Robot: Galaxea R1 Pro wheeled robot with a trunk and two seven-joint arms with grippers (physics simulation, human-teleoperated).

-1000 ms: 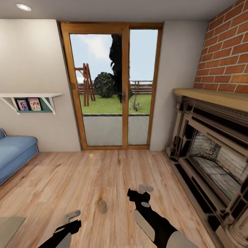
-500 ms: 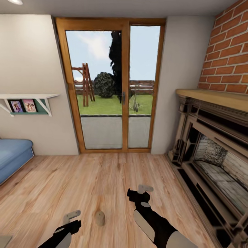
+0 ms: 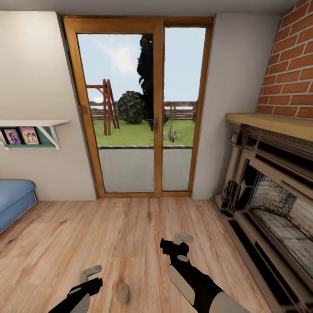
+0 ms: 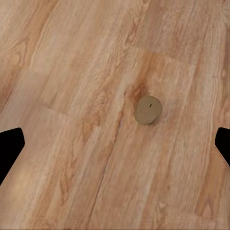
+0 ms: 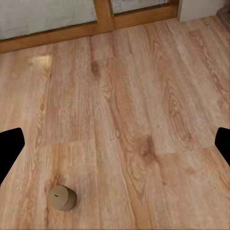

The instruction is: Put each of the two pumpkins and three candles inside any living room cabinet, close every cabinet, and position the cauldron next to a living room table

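A candle is seen upright on the wooden floor, at the head view's 6 o'clock. It lies between the left gripper and right gripper; both are held released, grasping nothing.

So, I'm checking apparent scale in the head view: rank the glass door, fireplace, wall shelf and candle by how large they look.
Largest to smallest:
1. glass door
2. fireplace, though it is cropped and nearer, so unsure
3. wall shelf
4. candle

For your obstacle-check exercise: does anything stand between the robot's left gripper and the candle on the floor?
Nothing visible does. The candle stands alone on bare wooden floor, just beside the left gripper. In the left wrist view the candle has only floorboards around it.
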